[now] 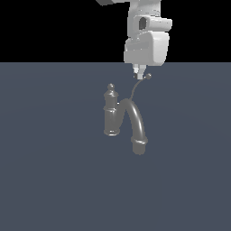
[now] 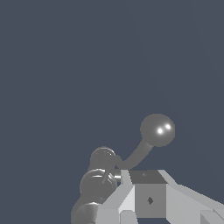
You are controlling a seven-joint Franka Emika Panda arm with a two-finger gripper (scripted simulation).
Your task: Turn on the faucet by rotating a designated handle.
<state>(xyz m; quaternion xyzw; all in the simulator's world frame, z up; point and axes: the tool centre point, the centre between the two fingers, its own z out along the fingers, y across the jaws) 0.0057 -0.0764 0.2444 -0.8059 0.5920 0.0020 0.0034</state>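
The grey metallic faucet (image 1: 112,115) stands upright on the floor, with a knob finial on top and a thick arched spout (image 1: 136,126) curving down toward the exterior view's right. Its thin curved handle (image 1: 135,90) rises behind the spout and ends in a small ball tip (image 1: 148,76). My gripper (image 1: 139,73) hangs straight down, right beside that ball on the exterior view's left, fingers together and holding nothing. In the wrist view the shiny ball tip (image 2: 157,130) lies just past the gripper (image 2: 146,183), and the finial (image 2: 103,157) shows further off along the handle (image 2: 138,153).
A flat blue-grey floor (image 1: 54,180) stretches all around the faucet. The white arm (image 1: 146,40) comes down from above, behind the faucet. Nothing else stands in view.
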